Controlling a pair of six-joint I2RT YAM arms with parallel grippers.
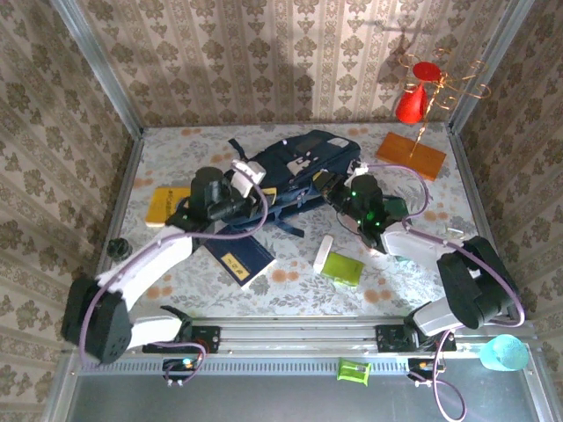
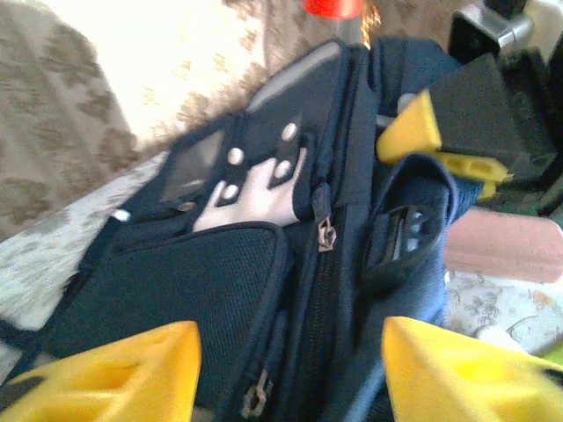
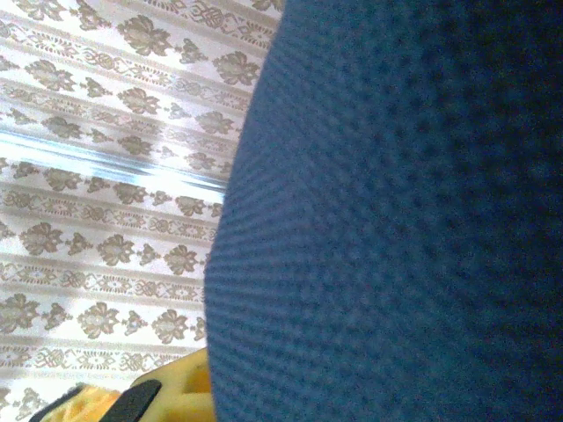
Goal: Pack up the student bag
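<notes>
The student bag [image 1: 299, 165], dark navy with a white-grey buckle patch [image 2: 255, 193], lies at the back middle of the table. My left gripper [image 1: 252, 176] is at its left side. In the left wrist view the yellow fingers [image 2: 119, 369] stand apart, open [image 2: 290, 378], over the bag's zippers [image 2: 326, 236]. My right gripper [image 1: 332, 186] is at the bag's right edge, and its yellow fingers [image 2: 412, 132] pinch a fold of the bag's fabric [image 2: 422, 176]. In the right wrist view navy cloth [image 3: 396, 220] presses close, with one yellow finger [image 3: 171, 394] beside it.
A small navy notebook with a yellow label [image 1: 239, 261] lies in front of the bag. An orange-yellow book [image 1: 167, 204] is at left, and a white item [image 1: 323, 253] and a green pouch [image 1: 339, 268] at front right. An orange-brown wooden base and a red cone on a wire stand [image 1: 412, 101] are at back right.
</notes>
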